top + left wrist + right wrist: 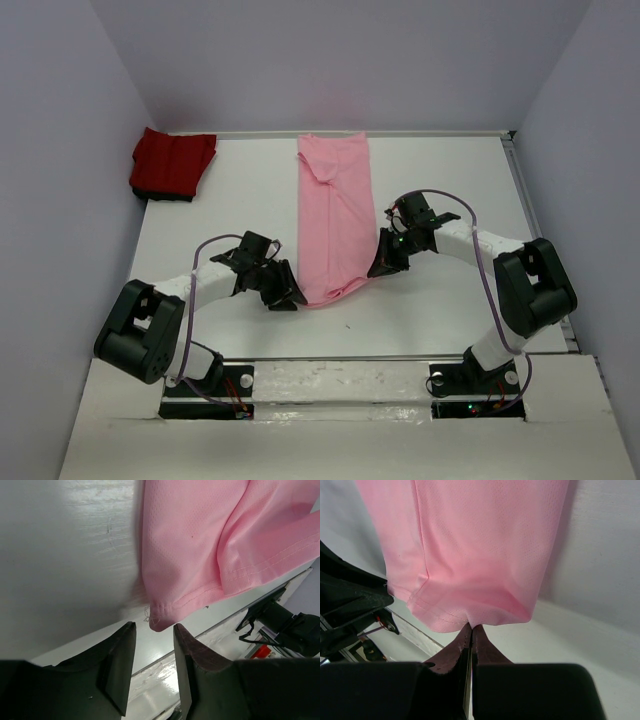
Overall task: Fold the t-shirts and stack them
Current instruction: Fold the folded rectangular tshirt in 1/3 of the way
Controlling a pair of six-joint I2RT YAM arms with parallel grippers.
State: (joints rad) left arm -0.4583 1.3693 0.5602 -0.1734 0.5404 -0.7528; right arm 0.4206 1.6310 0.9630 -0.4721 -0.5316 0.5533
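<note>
A light pink t-shirt [335, 215] lies folded into a long narrow strip down the middle of the white table. Its near hem shows in both wrist views [200, 555] [470, 555]. My right gripper [471, 626] is shut on that hem's lower right edge, pinching the cloth between the fingertips; from above it sits at the strip's right side [384, 262]. My left gripper [154, 626] stands open at the hem's near left corner, the cloth between its fingertips; from above it is at the strip's lower left [283, 293]. A deep red t-shirt [172, 163] lies folded at the far left corner.
White walls close in the table [240, 200] on the left, back and right. A raised rail runs along the table's near edge [340, 358], with both arm bases behind it. Cables loop off each arm.
</note>
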